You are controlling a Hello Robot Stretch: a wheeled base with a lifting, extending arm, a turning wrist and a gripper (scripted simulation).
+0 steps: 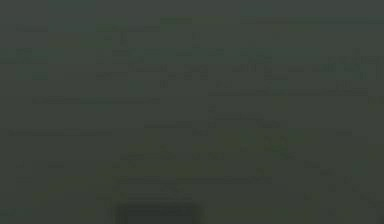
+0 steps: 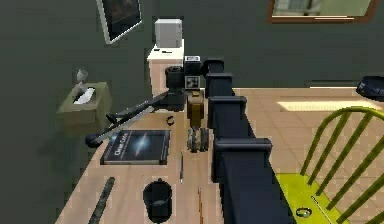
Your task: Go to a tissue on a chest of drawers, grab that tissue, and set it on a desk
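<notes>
The olive cardboard tissue box [image 2: 84,108], with a white tissue poking from its top, hangs just off the light wooden desk [image 2: 290,120], beyond the desk's edge on the arm side view's left. Only dark wall and floor lie behind it. It sits at the far end of the claw [image 2: 103,134], so the claw is carrying the box. The main danger, as I judge it, is letting go here: the box is beside the desk, not over it, and would drop past the edge. Bringing it in over the desk has its own hazards. A dark flat rectangular book [image 2: 135,147] lies on the desk near that edge, and a round black cup [image 2: 157,197] stands on the desk close by. A low carry could knock either one, or leave the box tilted on the book. The hold looks off-centre, so a quick swing might tip the box out.
</notes>
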